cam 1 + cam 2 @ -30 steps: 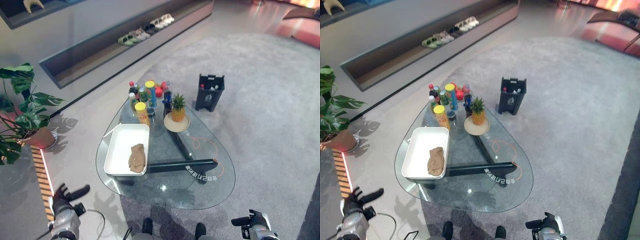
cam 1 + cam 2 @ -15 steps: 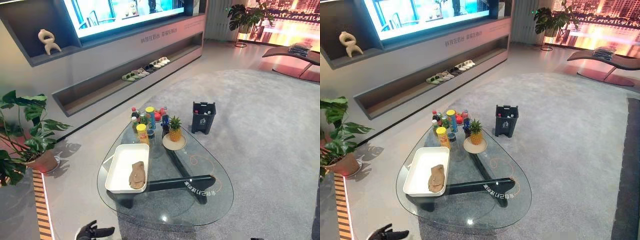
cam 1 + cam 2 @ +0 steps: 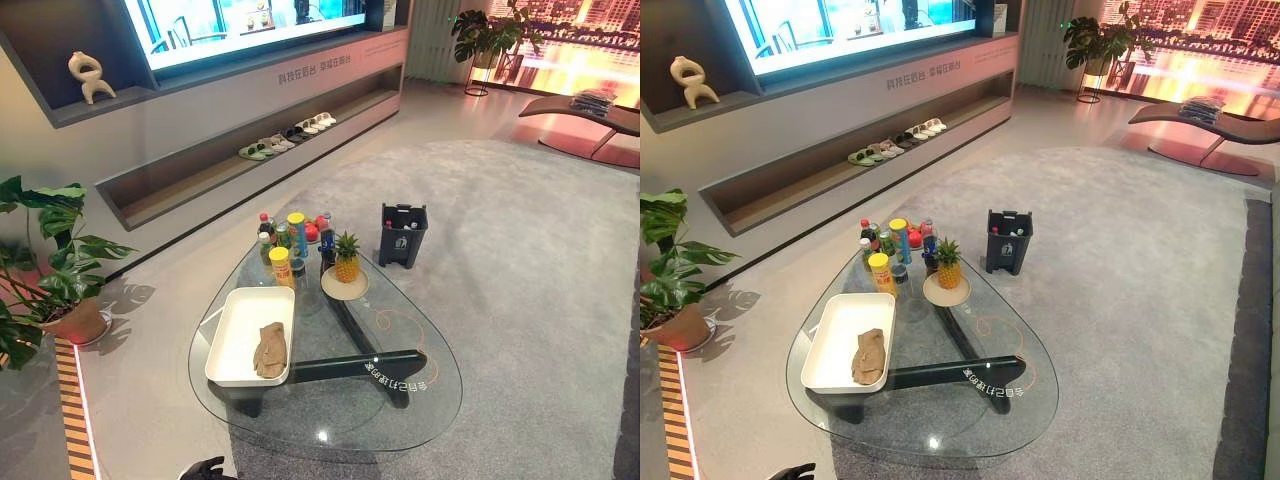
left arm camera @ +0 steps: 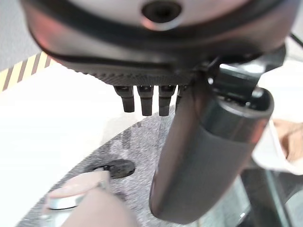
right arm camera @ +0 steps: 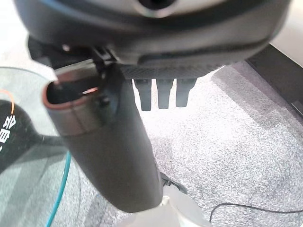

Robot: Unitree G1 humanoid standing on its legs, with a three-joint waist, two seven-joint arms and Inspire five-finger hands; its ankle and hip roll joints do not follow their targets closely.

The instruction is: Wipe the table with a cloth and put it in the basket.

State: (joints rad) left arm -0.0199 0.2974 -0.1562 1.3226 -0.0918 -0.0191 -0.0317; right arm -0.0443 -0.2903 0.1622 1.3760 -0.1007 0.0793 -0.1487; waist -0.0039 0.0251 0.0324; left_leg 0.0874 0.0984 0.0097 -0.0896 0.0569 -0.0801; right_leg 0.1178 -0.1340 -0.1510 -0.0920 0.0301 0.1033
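Note:
A crumpled brown cloth (image 3: 270, 350) lies inside the white rectangular basket (image 3: 228, 322), which stands on the left part of the rounded glass table (image 3: 410, 400). My left hand (image 3: 205, 468) peeks in at the lower edge, on the near side of the table and well short of the basket. In its wrist view the left hand (image 4: 208, 156) hangs open over the carpet, fingers (image 4: 146, 101) straight, holding nothing. The right hand (image 5: 109, 146) is also open and empty, above the carpet beside the table's glass edge.
Several bottles and cans (image 3: 290, 235) crowd the table's far end beside a pineapple (image 3: 347, 258) on a plate. A black bin (image 3: 403, 235) stands on the grey carpet beyond. A potted plant (image 3: 50, 260) is at the left, shoes (image 3: 285, 140) on a low shelf.
The head camera has tilted up, showing more of the room, and both hands have slid down to or past the lower edge. Cloth and basket lie as before.

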